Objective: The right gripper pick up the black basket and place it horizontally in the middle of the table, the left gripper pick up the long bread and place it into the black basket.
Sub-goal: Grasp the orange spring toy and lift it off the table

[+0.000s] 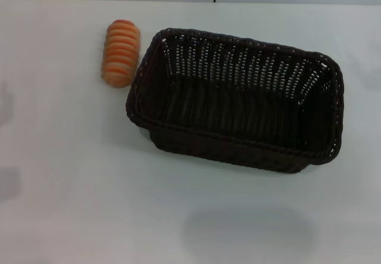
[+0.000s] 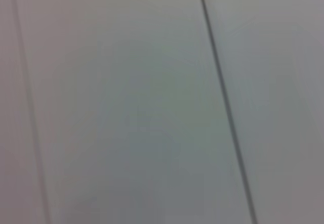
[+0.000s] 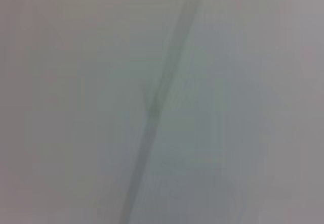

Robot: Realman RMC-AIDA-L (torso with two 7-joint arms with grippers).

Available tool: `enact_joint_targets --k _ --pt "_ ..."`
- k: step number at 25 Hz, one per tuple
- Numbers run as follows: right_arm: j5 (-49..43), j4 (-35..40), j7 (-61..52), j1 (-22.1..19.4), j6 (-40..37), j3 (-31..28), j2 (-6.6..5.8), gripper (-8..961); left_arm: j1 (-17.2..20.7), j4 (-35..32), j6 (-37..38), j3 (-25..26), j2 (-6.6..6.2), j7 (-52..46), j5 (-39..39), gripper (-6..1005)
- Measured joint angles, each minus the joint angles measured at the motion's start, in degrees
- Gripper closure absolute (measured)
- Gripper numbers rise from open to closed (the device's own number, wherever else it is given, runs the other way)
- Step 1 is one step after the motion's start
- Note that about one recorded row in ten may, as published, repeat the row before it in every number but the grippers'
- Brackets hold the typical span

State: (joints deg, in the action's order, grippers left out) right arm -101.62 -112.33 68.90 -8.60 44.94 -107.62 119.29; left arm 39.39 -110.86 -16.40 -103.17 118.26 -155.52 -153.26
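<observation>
1. You have the black basket [image 1: 238, 100] sitting on the table [image 1: 65, 186], roughly central and a little to the right, long side running left to right with a slight tilt. Whether that counts as the finished placement or only the start position, you cannot tell from here; it looks close to horizontal.
2. The long bread [image 1: 121, 53] lies on the table at the far left, just beside the basket's left end and outside it. It runs near to far, not touching the rim as far as you can see.
3. So the bread step is clearly left to do: nothing is inside the basket.
4. Neither the left gripper nor the right gripper shows in any view. Both wrist cameras look only at a plain pale surface crossed by thin dark seams, so you cannot tell whether the fingers are apart or together. Neither is holding the basket or the bread.
5. Count: one basket, one bread, one table. No other loose items are visible on the table.
</observation>
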Motion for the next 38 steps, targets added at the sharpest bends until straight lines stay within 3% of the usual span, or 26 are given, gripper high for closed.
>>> enact_joint_targets --k 3,7,12,18,24,31,36,38 --pt "10.6 5.2 9.6 -4.0 -1.9 -1.1 0.02 364 -1.2 -3.3 6.7 0.1 0.1 0.3 0.0 269" --pt "23.9 13.8 22.5 -5.9 -1.6 -1.4 0.08 364 -3.8 -7.0 14.9 1.1 0.03 0.4 0.0 268" --pt "34.2 23.0 32.2 -5.4 0.2 -1.5 0.11 364 -12.2 -7.8 24.8 4.4 -0.12 0.2 0.0 268" --pt "35.7 27.9 44.3 -4.9 3.5 -0.2 0.23 365 -25.0 -7.5 43.4 11.1 0.08 0.0 0.4 267" --pt "38.8 34.3 57.5 -4.3 8.5 -1.8 0.13 365 -33.9 -7.0 52.4 15.9 0.19 -3.6 0.1 266" --pt "49.5 37.2 73.0 -6.2 10.5 -6.5 0.19 365 -39.9 -6.7 55.6 18.6 0.21 -5.4 0.0 266" --pt "53.3 38.0 73.9 -6.4 10.6 -7.6 0.32 365 -43.8 -6.0 60.1 20.6 0.15 -6.0 0.0 265" --pt "53.7 38.4 73.8 -6.4 10.4 -7.6 0.35 365 -47.0 -6.0 65.0 23.0 0.1 -7.1 -0.1 265"
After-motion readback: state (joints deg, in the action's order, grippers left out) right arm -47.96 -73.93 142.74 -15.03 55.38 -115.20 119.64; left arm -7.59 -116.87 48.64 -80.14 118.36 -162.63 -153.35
